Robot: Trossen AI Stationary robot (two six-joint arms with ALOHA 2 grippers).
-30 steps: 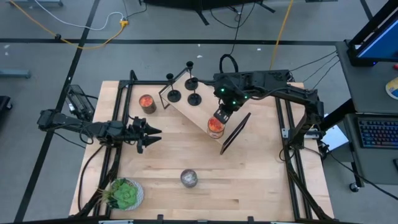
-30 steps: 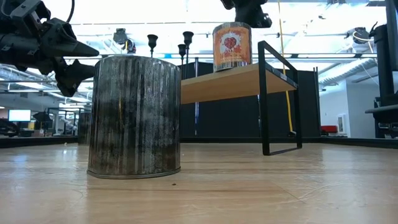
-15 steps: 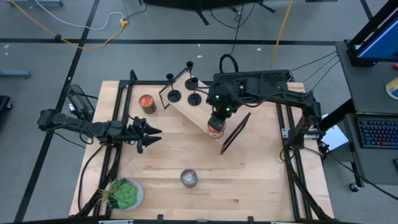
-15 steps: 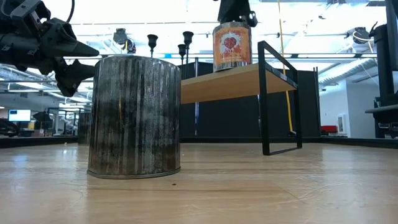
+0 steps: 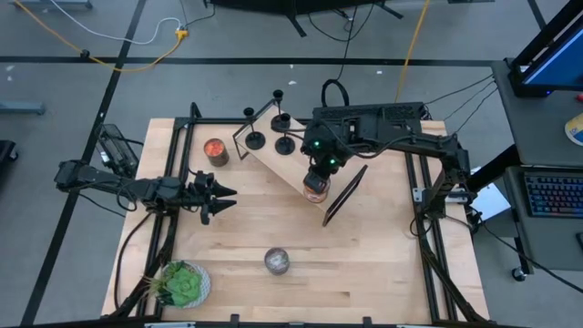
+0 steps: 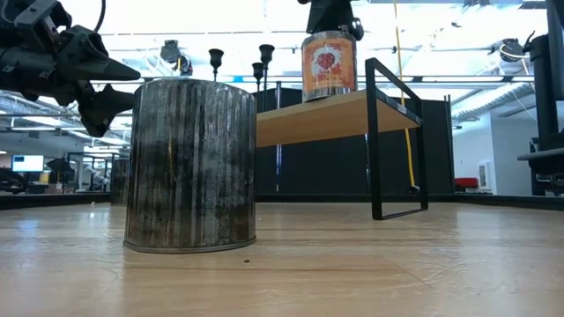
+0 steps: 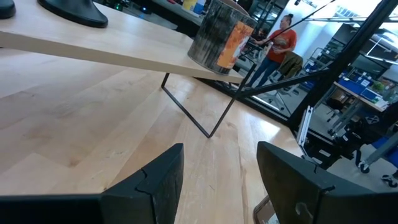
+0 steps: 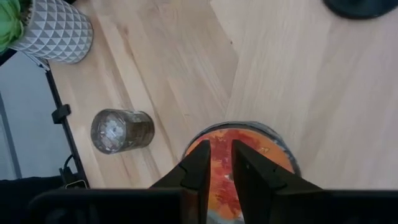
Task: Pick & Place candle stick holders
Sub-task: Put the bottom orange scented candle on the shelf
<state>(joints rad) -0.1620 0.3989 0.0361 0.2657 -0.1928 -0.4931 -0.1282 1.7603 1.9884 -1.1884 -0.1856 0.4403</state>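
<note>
Right hand (image 5: 316, 169) has moved in the last second from beside the orange jar (image 5: 315, 188) to directly above it on the shelf (image 5: 293, 162), so it is not yet at the holders (image 5: 270, 130), which stand untouched at the shelf's far end. Its fingers (image 8: 199, 171) are almost closed over the jar's top and grip nothing. Left hand (image 5: 219, 194) waits open above the table (image 5: 364, 264).

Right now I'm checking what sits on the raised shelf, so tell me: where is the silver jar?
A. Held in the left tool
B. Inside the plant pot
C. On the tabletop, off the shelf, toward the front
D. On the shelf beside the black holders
C: the high view shows the silver jar standing alone on the bare tabletop, well clear of the shelf that carries the holders.
</note>
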